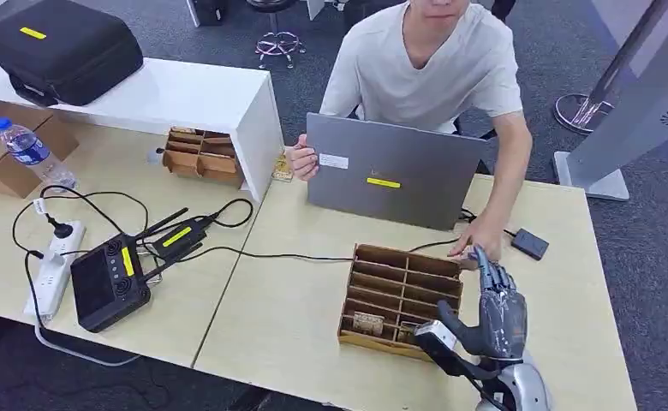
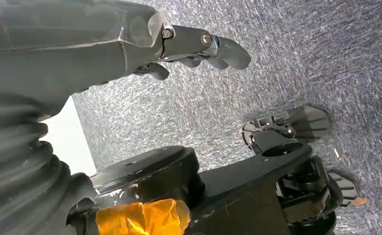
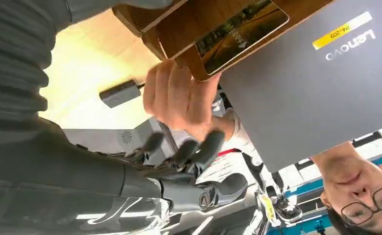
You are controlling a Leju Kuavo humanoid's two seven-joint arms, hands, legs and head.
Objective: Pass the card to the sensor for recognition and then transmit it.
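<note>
Counter [image 1: 296, 300] pale matt wood laminate; divided tray [image 1: 399, 295] brown wood; laptop lid [image 1: 386, 171] smooth matt grey; floor [image 2: 326, 54] rough carpet.

head view: table [image 1: 296, 291] seen from high up, looking down | left wrist: aimed at carpet [image 2: 277, 63] | right wrist: close, turned over | laptop [image 1: 386, 171] [image 3: 306, 83] shared by head and right wrist

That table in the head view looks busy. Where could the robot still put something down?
Bare wood lies between the black controller and the wooden divider tray, in front of the laptop, crossed only by a thin cable. The far right edge beyond the small black sensor is also free. It is crowded where the right hand meets the person's hand.
</note>
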